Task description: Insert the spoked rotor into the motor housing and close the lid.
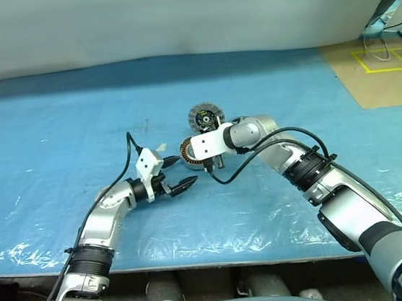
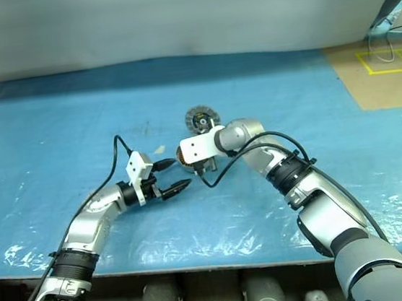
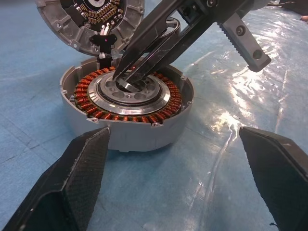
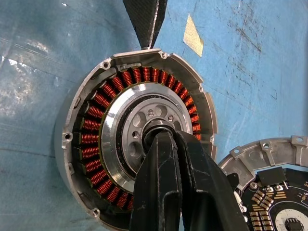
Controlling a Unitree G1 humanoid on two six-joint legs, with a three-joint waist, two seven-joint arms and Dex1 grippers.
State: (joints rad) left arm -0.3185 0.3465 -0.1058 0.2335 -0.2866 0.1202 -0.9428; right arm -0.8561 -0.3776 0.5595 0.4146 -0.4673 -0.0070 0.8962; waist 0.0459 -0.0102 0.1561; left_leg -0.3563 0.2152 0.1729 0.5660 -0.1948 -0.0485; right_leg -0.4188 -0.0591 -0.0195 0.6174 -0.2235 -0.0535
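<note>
Rotor [image 4: 144, 139] sits inside the housing [image 3: 126, 126], mid-tabletop [image 1: 54, 138] on the blue sheet, ringed by copper windings. Nearest, the left hand [image 1: 177, 178] waits just beside the housing, fingers [image 3: 72, 187] spread, probably ready to steady the wall. Right hand [image 3: 126, 77] angles down, fingers pressed together on the hub, seemingly seating it. Just behind, the lid [image 1: 202, 116] leans at the housing's far side, board face showing, not yet closed.
</note>
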